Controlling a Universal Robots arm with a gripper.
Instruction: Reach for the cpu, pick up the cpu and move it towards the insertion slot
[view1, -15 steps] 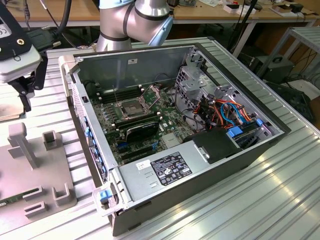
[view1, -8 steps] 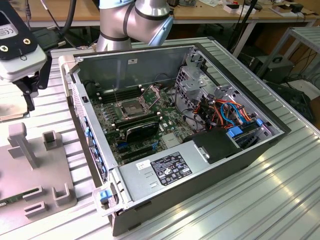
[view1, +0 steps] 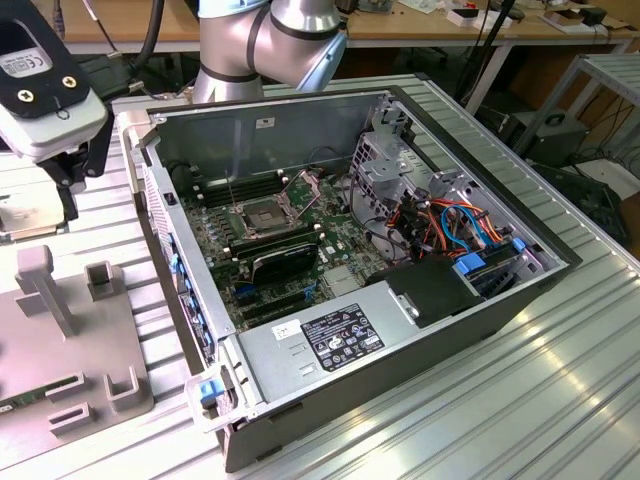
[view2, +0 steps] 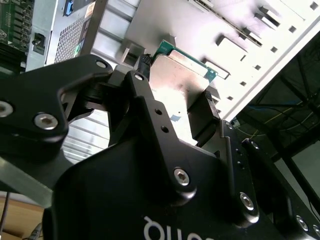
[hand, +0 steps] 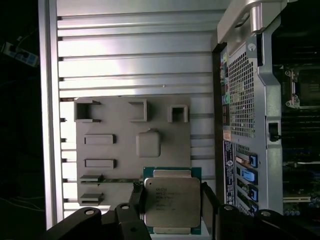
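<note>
Gripping the cpu (hand: 171, 200) by two opposite edges, black fingers (hand: 138, 200) closed onto it, low in the first wrist view. Hanging over the grey fixture plate (hand: 110, 145), with its raised blocks (hand: 86, 110) above the chip in that frame. In the second wrist view, same hold: gripper (view2: 177, 97) clamped on the silvery chip with green rim, upper middle of the frame. In the exterior view, starting at the upper left corner: wrist camera housing (view1: 45, 95), above the fixture plate (view1: 60, 345) at the lower left. Ribbed aluminium table (view1: 520, 400) underneath everything. Further toward the exterior view's right, open computer case (view1: 350, 290), filling the middle. Inside, left of centre, the slot (view1: 258, 215), silver frame raised, dark centre bare, well apart from the chip. At the top centre, arm (view1: 270, 40), behind the case.
</note>
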